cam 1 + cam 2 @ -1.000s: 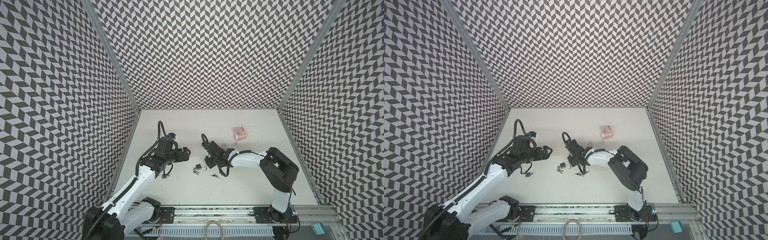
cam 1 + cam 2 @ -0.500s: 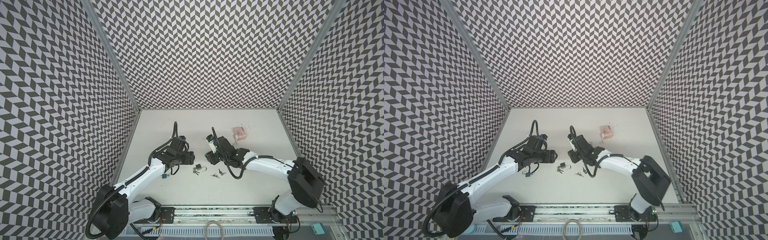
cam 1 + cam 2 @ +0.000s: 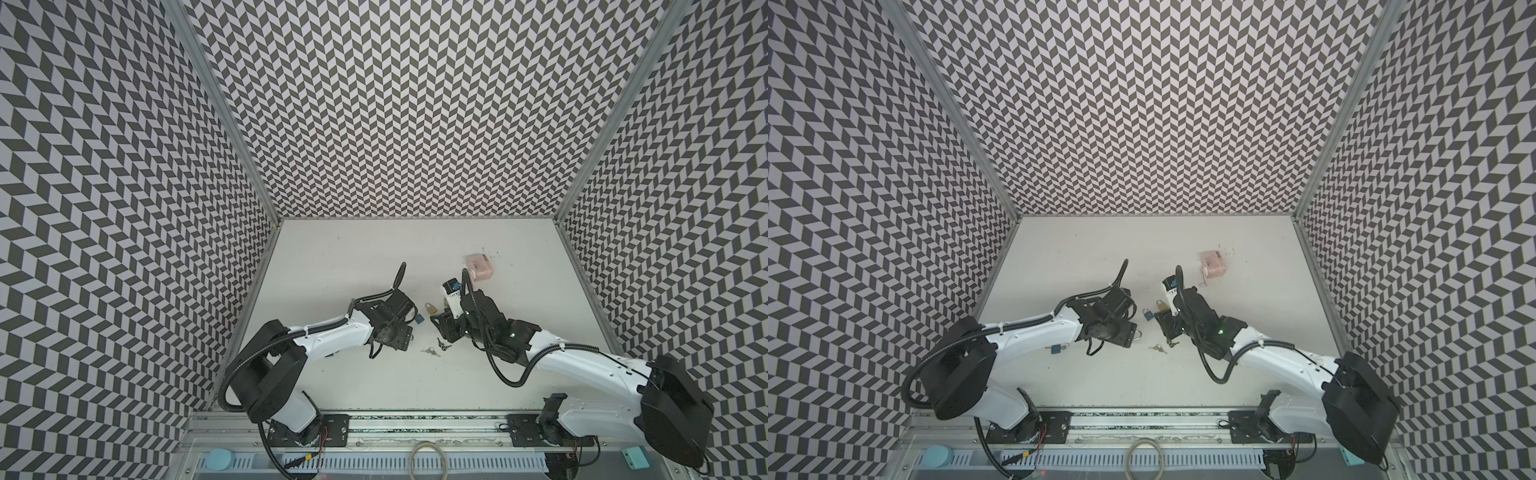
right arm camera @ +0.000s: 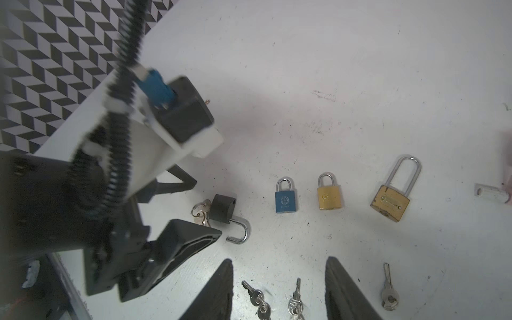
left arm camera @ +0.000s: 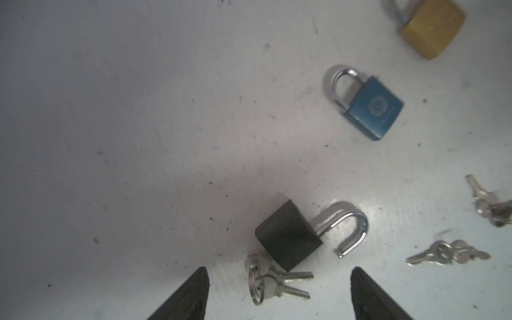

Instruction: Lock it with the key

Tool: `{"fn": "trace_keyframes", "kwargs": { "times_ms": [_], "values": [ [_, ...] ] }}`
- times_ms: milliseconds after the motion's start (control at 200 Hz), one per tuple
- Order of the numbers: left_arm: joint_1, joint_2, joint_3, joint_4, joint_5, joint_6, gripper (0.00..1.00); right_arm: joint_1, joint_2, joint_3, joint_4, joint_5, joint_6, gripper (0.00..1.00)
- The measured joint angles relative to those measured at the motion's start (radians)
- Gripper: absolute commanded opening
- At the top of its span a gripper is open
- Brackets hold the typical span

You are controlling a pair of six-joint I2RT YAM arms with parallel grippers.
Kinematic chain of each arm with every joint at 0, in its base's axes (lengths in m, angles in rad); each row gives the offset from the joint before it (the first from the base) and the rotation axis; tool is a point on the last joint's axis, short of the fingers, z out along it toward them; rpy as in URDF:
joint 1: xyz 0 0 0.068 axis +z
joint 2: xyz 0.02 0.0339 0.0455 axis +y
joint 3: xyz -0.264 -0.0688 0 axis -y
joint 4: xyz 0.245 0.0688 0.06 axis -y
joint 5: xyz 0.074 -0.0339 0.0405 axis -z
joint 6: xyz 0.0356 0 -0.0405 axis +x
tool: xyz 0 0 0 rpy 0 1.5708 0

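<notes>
Right wrist, not left: long-shackle padlock (image 4: pixel 390 203)

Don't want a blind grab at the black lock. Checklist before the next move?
1. Black lock shackle open: ok.
2. Key seated in keyhole: cannot tell; key bunch lies at its base.
3. Left tool open, empty: ok.
4. Right tool open, empty: ok.
5. Blue lock apart from black lock: ok.
6. Other loose keys apart from black lock: ok.
</notes>
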Motion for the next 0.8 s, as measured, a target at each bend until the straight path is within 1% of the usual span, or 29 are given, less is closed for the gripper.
{"fn": "trace_keyframes", "kwargs": {
  "times_ms": [205,350,396,476,511,566,621,701,761,801],
  "values": [
    [0.003,0.053,0.012,-0.008,-0.035,-0.005,0.78,-0.001,-0.015,0.000,0.013,-0.002,-0.001,0.51],
    [0.003,0.083,0.040,-0.004,-0.036,-0.002,0.72,-0.002,-0.015,0.000,0.014,-0.005,-0.003,0.51],
    [0.003,0.093,0.052,-0.004,-0.039,-0.001,0.67,-0.002,-0.015,0.000,0.014,-0.005,-0.003,0.50],
    [0.003,0.118,0.079,-0.004,-0.042,0.001,0.54,-0.002,-0.015,0.000,0.014,-0.008,-0.003,0.50],
    [0.003,0.128,0.089,-0.003,-0.045,-0.002,0.50,-0.002,-0.015,0.000,0.014,-0.009,-0.004,0.50],
    [0.003,0.139,0.101,-0.003,-0.048,-0.004,0.47,-0.002,-0.015,0.000,0.014,-0.010,-0.005,0.50],
    [0.003,0.142,0.104,-0.002,-0.047,-0.006,0.45,-0.003,-0.015,0.000,0.014,-0.011,-0.006,0.50],
    [0.003,0.142,0.104,-0.002,-0.043,-0.008,0.39,-0.002,-0.015,0.000,0.014,-0.011,-0.007,0.49],
    [0.003,0.142,0.103,-0.001,-0.040,-0.013,0.37,-0.003,-0.015,0.000,0.014,-0.011,-0.008,0.49],
    [0.003,0.142,0.103,0.000,-0.037,-0.014,0.33,-0.003,-0.015,0.000,0.014,-0.011,-0.008,0.49]
  ]
}}
